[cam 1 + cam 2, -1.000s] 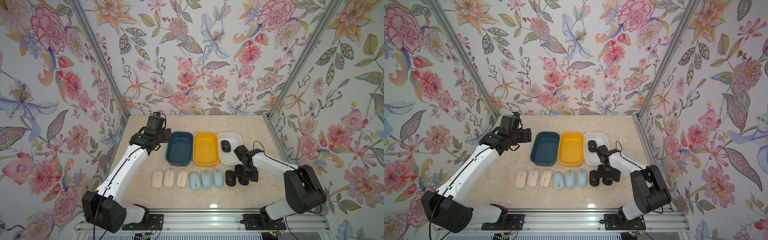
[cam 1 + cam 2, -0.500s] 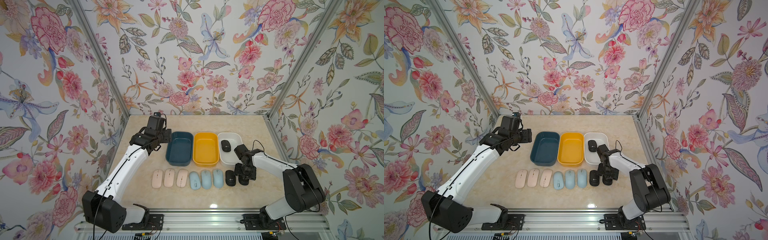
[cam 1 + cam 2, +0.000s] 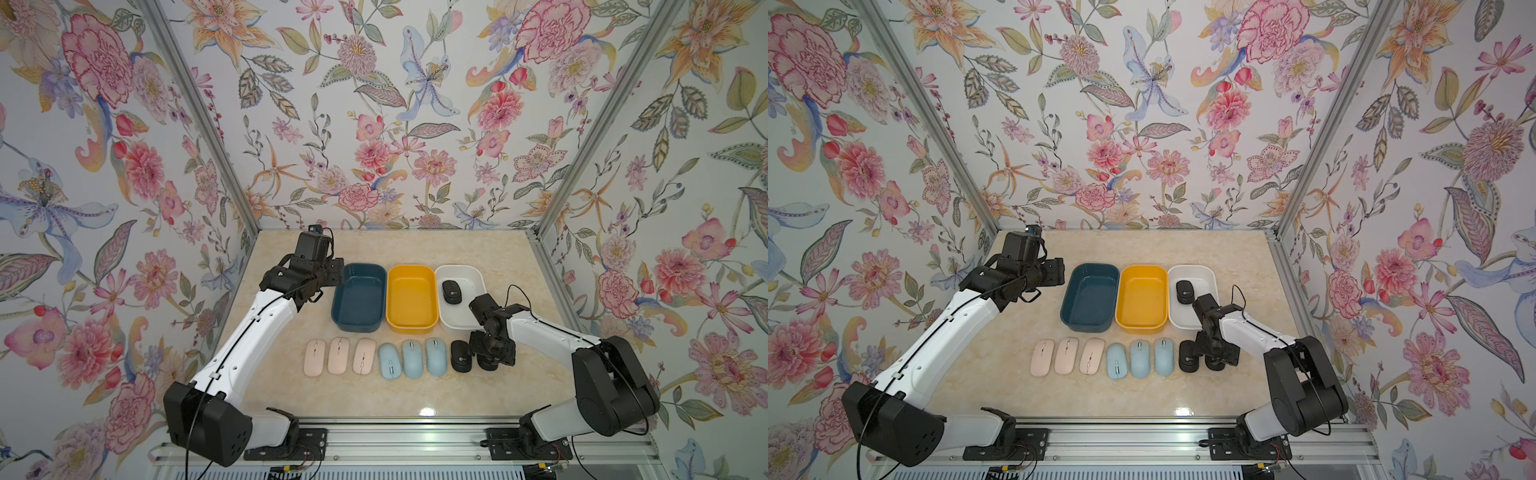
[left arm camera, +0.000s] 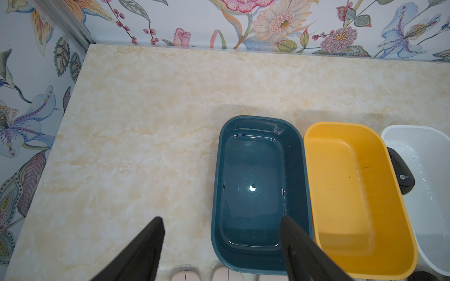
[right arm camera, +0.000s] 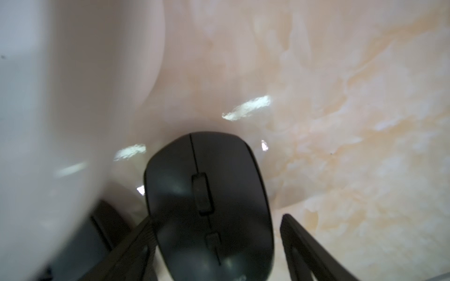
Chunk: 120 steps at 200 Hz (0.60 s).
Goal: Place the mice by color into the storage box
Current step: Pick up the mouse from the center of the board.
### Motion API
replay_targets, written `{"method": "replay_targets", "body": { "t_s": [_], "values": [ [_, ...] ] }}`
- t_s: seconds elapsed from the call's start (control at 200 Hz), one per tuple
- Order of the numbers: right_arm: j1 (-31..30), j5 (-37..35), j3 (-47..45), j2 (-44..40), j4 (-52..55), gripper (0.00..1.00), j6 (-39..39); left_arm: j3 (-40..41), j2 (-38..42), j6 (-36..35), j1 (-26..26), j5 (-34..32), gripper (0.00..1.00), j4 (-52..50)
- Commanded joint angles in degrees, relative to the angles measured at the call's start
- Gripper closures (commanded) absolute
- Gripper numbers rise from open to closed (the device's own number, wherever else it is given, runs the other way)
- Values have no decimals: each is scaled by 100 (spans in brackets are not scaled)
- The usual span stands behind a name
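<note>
**Step in hand: pick-up of a black mouse bound for the white box.**

The right gripper straddles the black mouse, which lies on the table just in front of the white box. One finger touches its flank and the other stands clear, so the jaws are open with no grip made. The next move likely calls for closing squarely on both flanks, lifting, and setting down beside the boxed mouse. The target is a short, matte black oval with a centre seam and a scroll wheel. The left gripper is open and empty, well apart from the white box.
</note>
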<state>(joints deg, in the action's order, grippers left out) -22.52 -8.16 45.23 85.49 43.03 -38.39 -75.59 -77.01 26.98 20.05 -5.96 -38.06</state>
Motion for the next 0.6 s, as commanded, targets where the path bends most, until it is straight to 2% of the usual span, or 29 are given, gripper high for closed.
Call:
{"method": "replay_targets", "body": {
  "t_s": [0.0, 0.19, 0.375, 0.595],
  "values": [
    [-37, 29, -199, 37, 156, 23, 24, 9, 159, -3, 61, 33, 22, -169],
    [-42, 59, -189, 25, 103, 39, 73, 42, 212, -22, 65, 22, 22, -199],
    [-86, 0, -123, -244, 354, 43, 86, 71, 256, -9, 69, 18, 22, -205],
    [-108, -106, 46, -751, 925, 43, 103, 82, 257, 26, 70, 23, 22, -206]
  ]
}}
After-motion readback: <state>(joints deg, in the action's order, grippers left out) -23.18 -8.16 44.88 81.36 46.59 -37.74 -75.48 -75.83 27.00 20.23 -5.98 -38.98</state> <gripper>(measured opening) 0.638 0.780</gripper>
